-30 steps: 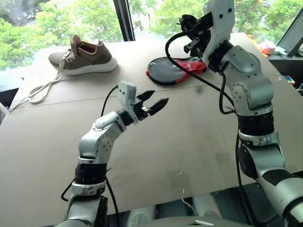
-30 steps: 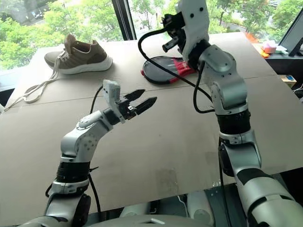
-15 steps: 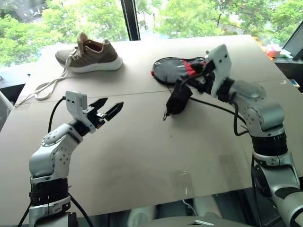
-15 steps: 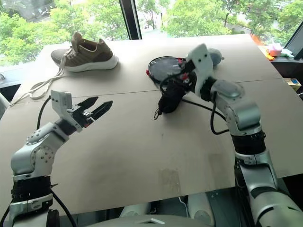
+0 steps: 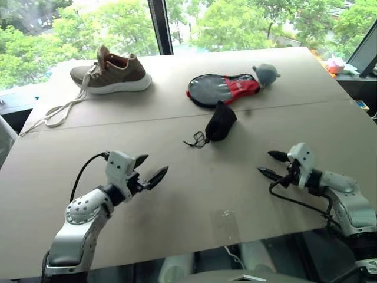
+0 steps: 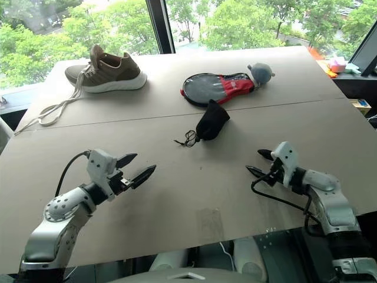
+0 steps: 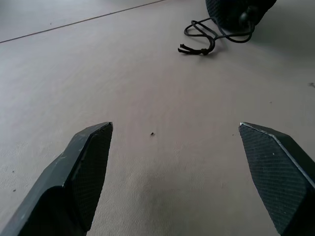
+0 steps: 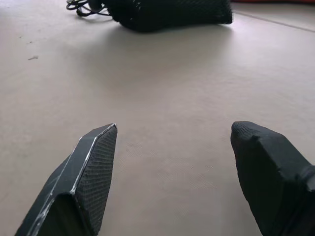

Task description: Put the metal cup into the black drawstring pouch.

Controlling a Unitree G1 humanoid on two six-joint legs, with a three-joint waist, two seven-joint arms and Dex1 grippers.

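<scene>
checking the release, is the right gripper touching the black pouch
Apart. In the left eye view the right gripper, jaws open, sits well short of the black pouch, bare table between them.

Matt black cloth pouch (image 5: 221,124)

The black drawstring pouch (image 5: 221,124) now lies on the table (image 5: 177,194), free of the right gripper (image 5: 272,164), which hangs open near the front edge. The left gripper (image 5: 150,168) is lower too, nearer the front edge.
</scene>
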